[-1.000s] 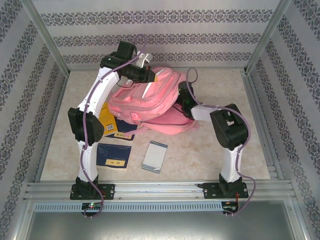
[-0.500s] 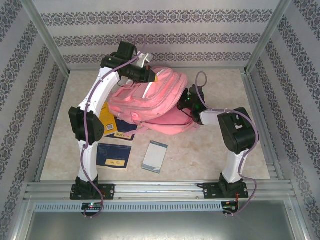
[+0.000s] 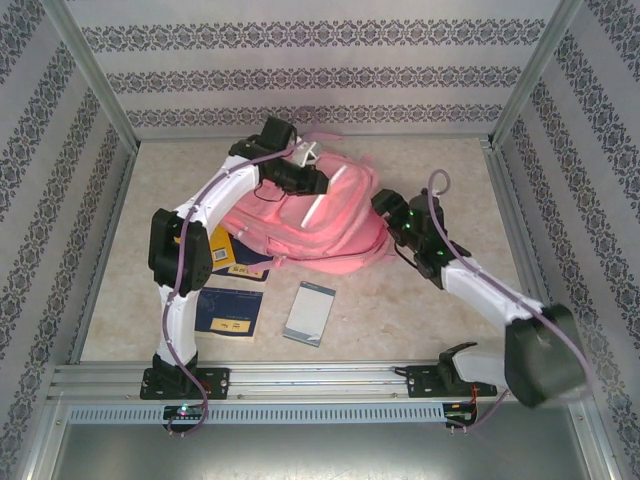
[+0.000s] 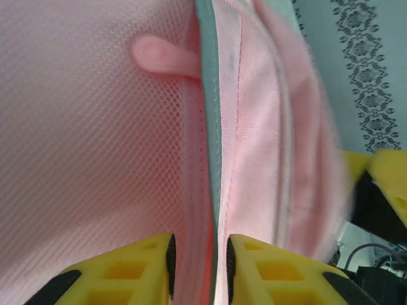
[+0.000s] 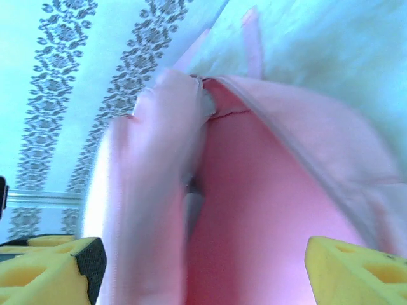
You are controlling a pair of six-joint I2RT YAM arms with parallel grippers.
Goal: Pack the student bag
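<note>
Left end effector [image 4: 200, 270] narrow at a seam of the student bag [image 3: 325, 215], right end effector [image 5: 200, 273] wide

Seen from its wrist, the left end effector's two yellow fingers [image 4: 121, 276] stand close together. A grey-edged seam of pink fabric runs down into the slim gap between them. Whether the pads pinch that seam I cannot tell. Pink mesh lies on one side of the seam and smooth pink cloth on the other. The right end effector has its yellow fingers far apart, with an opening in the bag's pink fabric between and beyond them.

From above, the student bag lies toward the back of the surface [image 3: 420, 320], between the two arms. The left arm reaches over its far side and the right arm meets its right edge. Nearer the arm bases lie a yellow book [image 3: 228, 255], just beside the bag's near-left corner, a dark blue book [image 3: 228, 310] and a grey notebook [image 3: 310, 313].
</note>
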